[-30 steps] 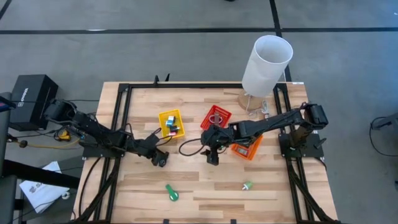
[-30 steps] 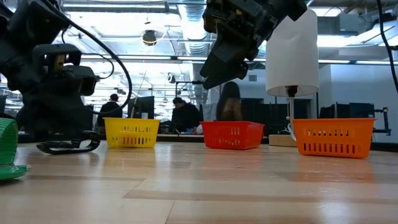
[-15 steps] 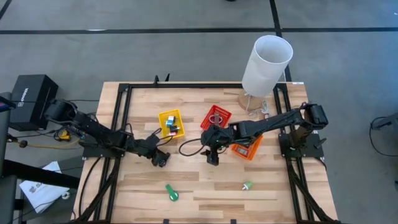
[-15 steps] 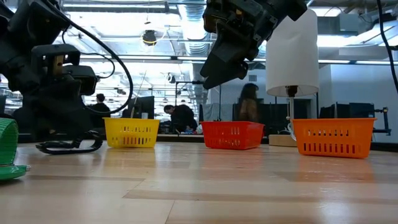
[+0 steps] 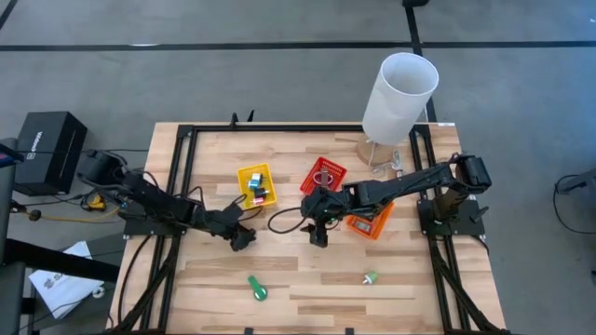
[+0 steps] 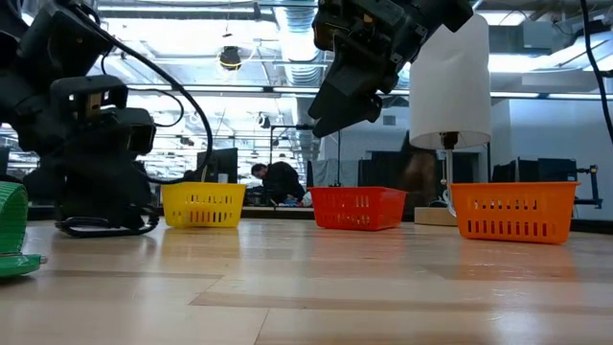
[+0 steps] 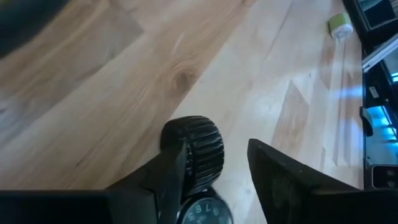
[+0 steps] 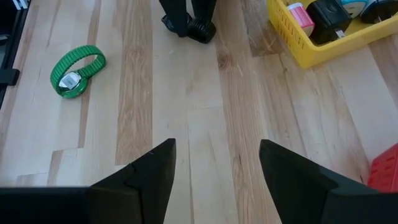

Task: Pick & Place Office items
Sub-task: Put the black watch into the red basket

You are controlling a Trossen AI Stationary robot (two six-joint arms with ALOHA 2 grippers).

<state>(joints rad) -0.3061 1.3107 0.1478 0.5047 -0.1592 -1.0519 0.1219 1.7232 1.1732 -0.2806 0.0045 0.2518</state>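
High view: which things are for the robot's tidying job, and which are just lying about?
Job: black watch between the left gripper's open jaws; green watch; small green piece; yellow bin, red bin, orange bin.
Lying about: white cylinder; black box off the table. Right gripper waits mid-table.

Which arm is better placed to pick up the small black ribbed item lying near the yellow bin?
The left. Its end effector is down at the table with the small black ribbed round item between its open fingers. The right end effector hangs open above bare wood, farther from it.
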